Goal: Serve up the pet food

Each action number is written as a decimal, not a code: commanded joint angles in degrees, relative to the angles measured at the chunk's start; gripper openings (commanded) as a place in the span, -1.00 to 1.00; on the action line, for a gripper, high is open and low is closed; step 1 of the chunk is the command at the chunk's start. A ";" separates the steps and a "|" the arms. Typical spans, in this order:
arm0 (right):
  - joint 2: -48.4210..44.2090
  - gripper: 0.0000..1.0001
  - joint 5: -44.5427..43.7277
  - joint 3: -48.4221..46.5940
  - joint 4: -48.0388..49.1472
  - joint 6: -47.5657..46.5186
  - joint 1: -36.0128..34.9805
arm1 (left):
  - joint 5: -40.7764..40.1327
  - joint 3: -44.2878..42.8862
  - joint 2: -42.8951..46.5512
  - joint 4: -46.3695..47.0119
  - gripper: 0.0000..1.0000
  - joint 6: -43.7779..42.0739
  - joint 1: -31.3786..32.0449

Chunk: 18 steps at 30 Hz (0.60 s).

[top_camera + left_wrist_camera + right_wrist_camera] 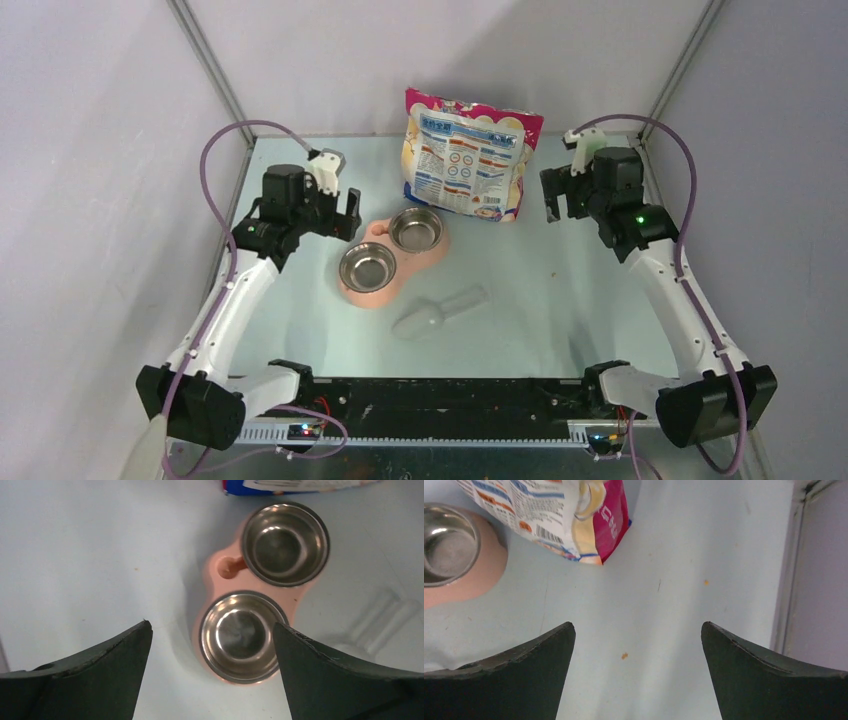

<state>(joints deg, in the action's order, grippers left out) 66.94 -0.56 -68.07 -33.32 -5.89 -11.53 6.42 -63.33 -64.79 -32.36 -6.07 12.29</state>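
No pet food shows; both steel bowls (367, 267) (416, 230) in the pink feeder (378, 232) are empty. The printed bag (470, 160) stands upright behind the feeder. A translucent scoop (438, 310) lies on the table in front of it. My left gripper (345, 215) hovers open just left of the feeder; in its wrist view the gripper (210, 630) looks down on the near bowl (242, 635), the far bowl (285, 542) and the scoop (380, 625). My right gripper (558, 200) is open to the right of the bag, over bare table (638, 630), with the bag's corner (554, 515) ahead of it.
Enclosure walls close in the table on the left, back and right, with a metal rail (791, 580) along the right edge. Small orange crumbs (624, 656) dot the table surface under the right gripper. The arm bases sit along the near edge.
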 commanded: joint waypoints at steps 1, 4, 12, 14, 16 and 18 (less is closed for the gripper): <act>0.88 0.99 -5.84 -5.58 5.47 -2.83 -3.00 | 12.43 0.99 1.50 1.21 0.91 -2.61 0.47; 3.23 0.98 8.76 -9.86 5.99 -10.26 -3.64 | 16.25 2.18 1.15 4.46 0.85 0.11 0.49; 25.31 0.80 26.57 -38.91 -0.22 -16.26 -4.58 | 22.02 4.69 2.36 10.54 0.82 4.08 0.45; 32.43 0.71 27.33 -47.68 -5.22 -18.55 -4.55 | 22.62 5.74 3.04 11.58 0.81 5.34 0.45; 37.70 0.66 27.25 -52.79 -6.63 -21.99 -4.49 | 23.24 6.86 3.76 12.21 0.81 5.69 0.45; 40.97 0.65 26.93 -54.77 -4.43 -22.29 -3.97 | 23.48 7.99 4.60 12.47 0.81 5.78 0.49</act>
<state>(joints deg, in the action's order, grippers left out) 103.07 23.29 -117.73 -34.59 -23.59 -16.10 26.83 -56.60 -62.87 -23.44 -2.31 12.47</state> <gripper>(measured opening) 0.835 0.908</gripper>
